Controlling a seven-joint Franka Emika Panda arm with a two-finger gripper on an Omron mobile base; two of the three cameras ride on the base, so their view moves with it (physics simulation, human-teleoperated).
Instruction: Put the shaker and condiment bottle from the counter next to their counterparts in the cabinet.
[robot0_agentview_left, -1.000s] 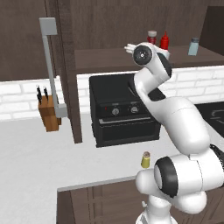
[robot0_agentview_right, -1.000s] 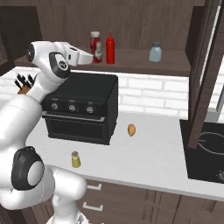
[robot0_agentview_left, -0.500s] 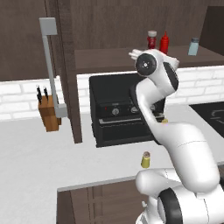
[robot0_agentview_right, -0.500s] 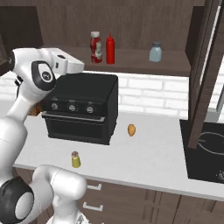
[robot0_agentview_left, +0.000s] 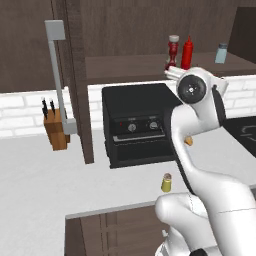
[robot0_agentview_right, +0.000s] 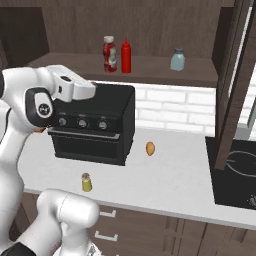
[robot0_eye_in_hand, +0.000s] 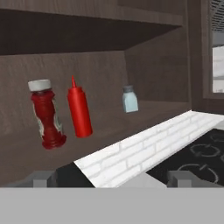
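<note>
The condiment bottle (robot0_eye_in_hand: 47, 114) (robot0_agentview_left: 172, 51) (robot0_agentview_right: 109, 53) stands upright on the cabinet shelf (robot0_agentview_right: 150, 71), just left of the slim red squeeze bottle (robot0_eye_in_hand: 79, 108) (robot0_agentview_right: 126, 56). Further right on that shelf is the pale blue shaker (robot0_eye_in_hand: 129, 99) (robot0_agentview_right: 177, 59). The yellow shaker (robot0_agentview_left: 166, 183) (robot0_agentview_right: 87, 182) stands on the counter (robot0_agentview_right: 165, 182) in front of the oven. My gripper (robot0_eye_in_hand: 111, 181) (robot0_agentview_right: 90, 91) hangs open and empty in front of the shelf, about level with the bottles, facing them from a distance.
A black toaster oven (robot0_agentview_left: 137, 125) (robot0_agentview_right: 95, 125) sits on the counter under the shelf. A small orange food item (robot0_agentview_right: 150, 148) lies to its right. A knife block (robot0_agentview_left: 55, 131) stands left. The open cabinet door (robot0_agentview_left: 75, 75) carries a grey handle (robot0_agentview_left: 55, 75). A stovetop (robot0_agentview_right: 235, 170) is at the right.
My hand has drawn back from the shelf and dropped lower, away from the condiment bottle, which stays standing beside the squeeze bottle. The yellow shaker has not moved.
</note>
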